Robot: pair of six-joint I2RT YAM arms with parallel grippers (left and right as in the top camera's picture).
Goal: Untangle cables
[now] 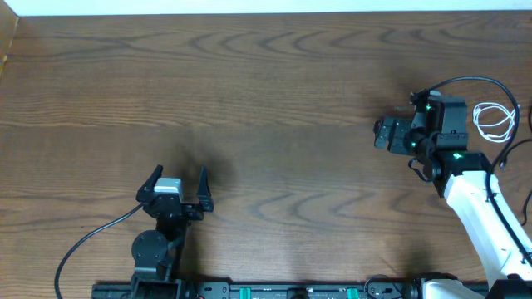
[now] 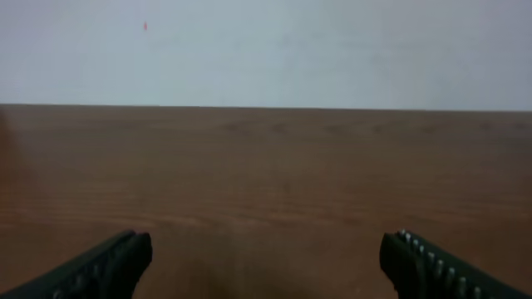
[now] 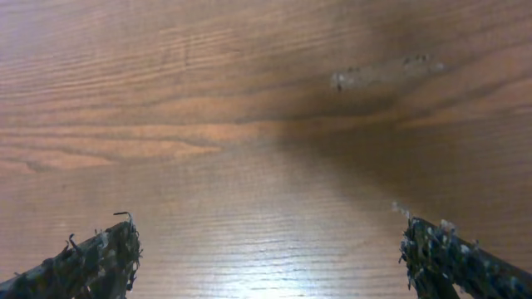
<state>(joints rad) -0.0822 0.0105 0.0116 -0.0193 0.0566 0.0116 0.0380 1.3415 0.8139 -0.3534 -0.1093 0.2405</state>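
The white cable (image 1: 494,121) lies in small loops at the far right of the table, just right of my right arm. A thin black cable (image 1: 472,80) arcs over those loops and runs over the top of the arm, in plain view. My right gripper (image 1: 378,134) points left, away from both cables, and is open with nothing in it. In the right wrist view the right gripper (image 3: 266,237) has only bare wood between its fingers (image 3: 93,261). My left gripper (image 1: 179,172) stands open and empty at the front left. The left wrist view shows the left gripper (image 2: 266,245) over bare table.
The left arm's thick black cable (image 1: 83,241) curves to the front left edge. A black base rail (image 1: 274,291) runs along the front. A pale scuff (image 3: 386,71) marks the wood ahead of the right gripper. A white wall (image 2: 266,50) bounds the far edge.
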